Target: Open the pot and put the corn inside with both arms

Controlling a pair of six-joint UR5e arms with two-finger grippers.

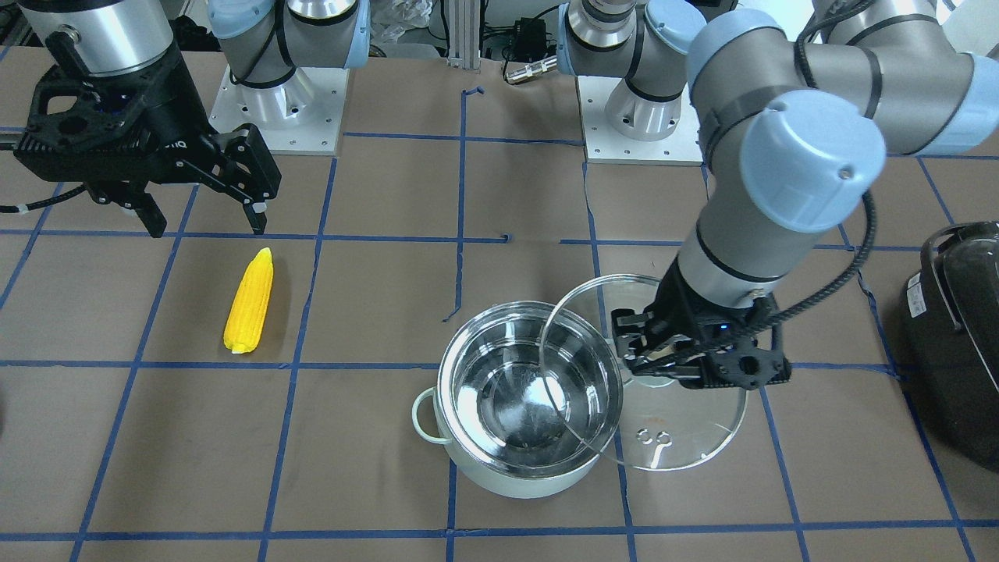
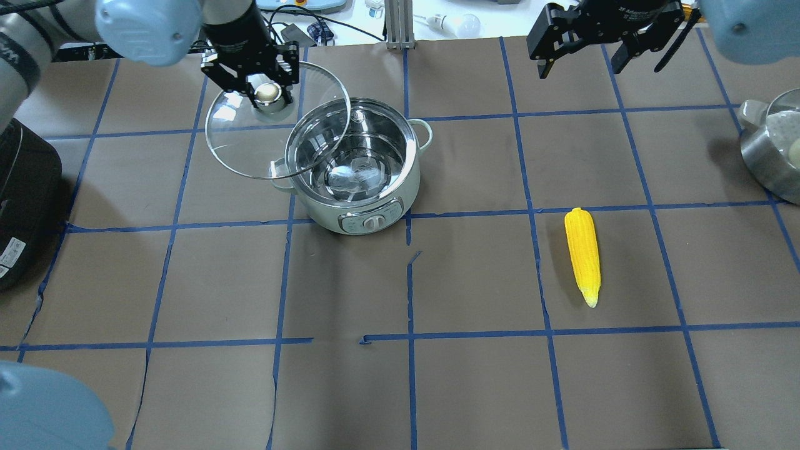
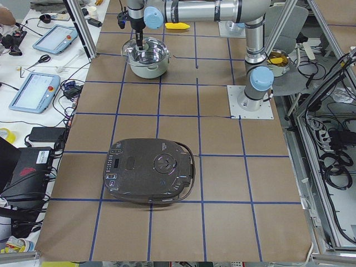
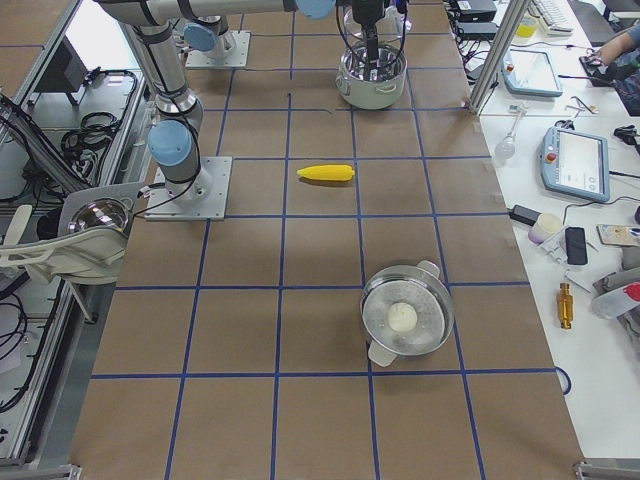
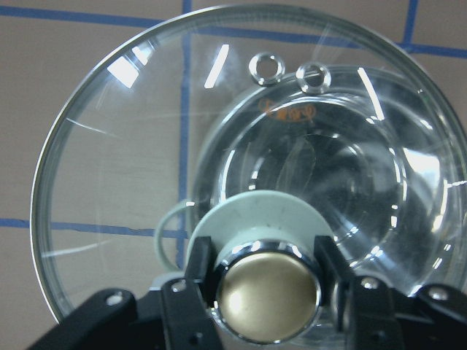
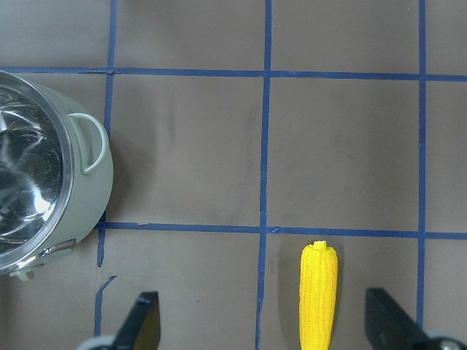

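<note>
Left gripper (image 2: 269,94) clamped on the lid (image 2: 250,147) knob (image 5: 268,293), lid held off-centre overlapping the open pot (image 2: 375,212) rim; right gripper (image 1: 207,226) jaws apart over the corn (image 2: 582,255), which lies on the table (image 2: 475,387) well apart from the pot.

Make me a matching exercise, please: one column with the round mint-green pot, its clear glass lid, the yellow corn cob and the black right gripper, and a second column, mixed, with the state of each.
Column A
1. round mint-green pot
2. clear glass lid
3. yellow corn cob
4. black right gripper

Column B
a. fingers spread, holding nothing
b. lying on the brown table
c. uncovered, steel inside empty
d. gripped by the left gripper, partly over the pot

Pairs: 1-c, 2-d, 3-b, 4-a
</note>
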